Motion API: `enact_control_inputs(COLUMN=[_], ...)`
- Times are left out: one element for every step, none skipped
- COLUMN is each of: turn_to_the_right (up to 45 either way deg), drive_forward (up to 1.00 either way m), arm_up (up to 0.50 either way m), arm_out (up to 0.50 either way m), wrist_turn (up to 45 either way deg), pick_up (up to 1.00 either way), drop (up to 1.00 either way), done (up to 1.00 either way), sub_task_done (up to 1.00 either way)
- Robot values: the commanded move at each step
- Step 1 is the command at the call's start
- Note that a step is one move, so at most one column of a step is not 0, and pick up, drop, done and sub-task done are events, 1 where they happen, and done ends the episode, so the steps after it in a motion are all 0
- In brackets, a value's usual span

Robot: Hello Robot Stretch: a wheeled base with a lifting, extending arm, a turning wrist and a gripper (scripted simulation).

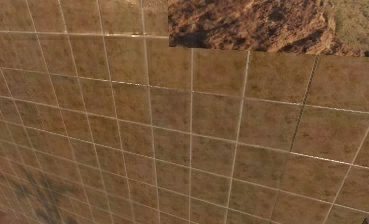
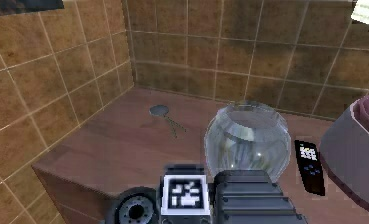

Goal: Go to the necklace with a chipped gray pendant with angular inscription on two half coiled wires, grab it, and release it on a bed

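The necklace (image 2: 164, 113) lies on the brown counter (image 2: 112, 150) near the tiled corner, well apart from the glass bowl (image 2: 247, 140); its gray pendant sits at the far end and the wires trail toward the arm side view's lower right; the gripper (image 2: 135, 210) shows at the bottom edge, and I cannot tell whether its fingers grasp anything.

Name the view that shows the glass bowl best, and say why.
The arm side view: the glass bowl stands in plain sight on the table, with a remote to its right in the picture. The forward view looks at a tiled wall instead.
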Motion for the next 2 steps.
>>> enact_control_inputs(turn_to_the_right=[0.0, 0.0], drive_forward=[0.00, 0.00], arm_up=[0.00, 0.00], arm_out=[0.28, 0.00], wrist_turn=[0.0, 45.0], pick_up=[0.00, 0.00], drop=[0.00, 0.00], done=[0.00, 0.00], sub_task_done=[0.00, 0.00])
